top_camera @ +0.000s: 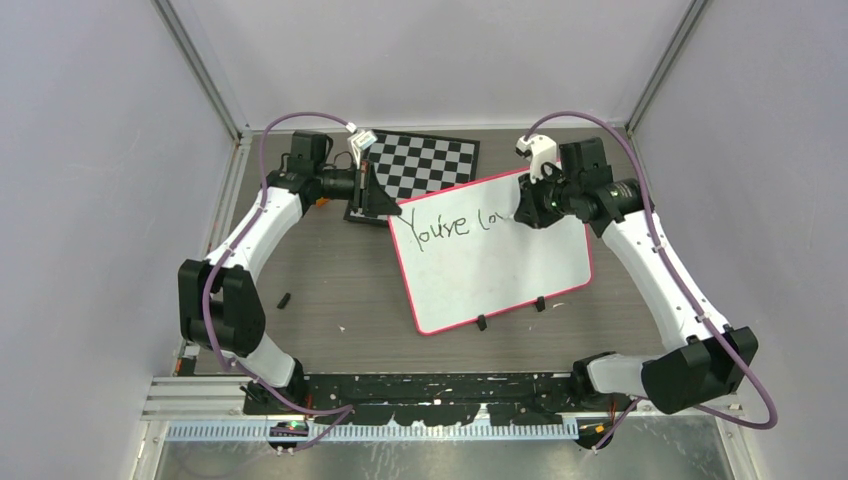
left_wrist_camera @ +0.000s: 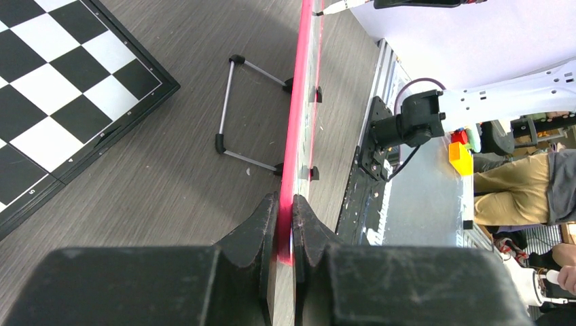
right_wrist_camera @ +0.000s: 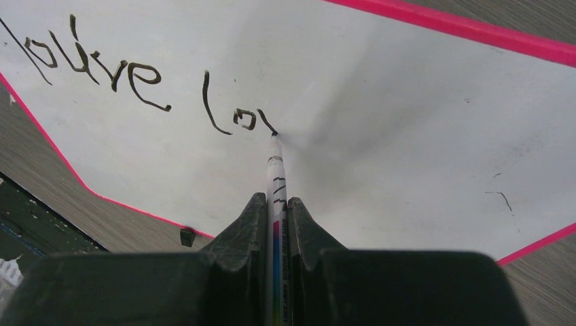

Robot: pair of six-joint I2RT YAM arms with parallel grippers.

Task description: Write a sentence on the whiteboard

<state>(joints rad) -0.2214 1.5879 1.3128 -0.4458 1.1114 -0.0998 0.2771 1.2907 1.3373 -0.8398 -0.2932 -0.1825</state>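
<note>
The whiteboard [top_camera: 495,265] with its pink-red frame lies tilted on the table, black lettering "You're lo" [top_camera: 445,228] along its upper part. My left gripper [top_camera: 385,203] is shut on the whiteboard's top-left corner; in the left wrist view the red edge [left_wrist_camera: 299,115] runs straight out from between the jaws of the left gripper [left_wrist_camera: 285,207]. My right gripper [right_wrist_camera: 276,204] is shut on a thin white marker [right_wrist_camera: 276,180], whose tip touches the board just after the "lo" of the sentence [right_wrist_camera: 234,115]. From above, the right gripper [top_camera: 527,208] sits over the board's upper middle.
A black-and-white checkerboard [top_camera: 425,163] lies behind the whiteboard at the table's far side. A wire stand [left_wrist_camera: 238,109] props the board from underneath. Two black clips [top_camera: 510,312] sit on the board's near edge. A small black piece [top_camera: 285,299] lies loose on the left.
</note>
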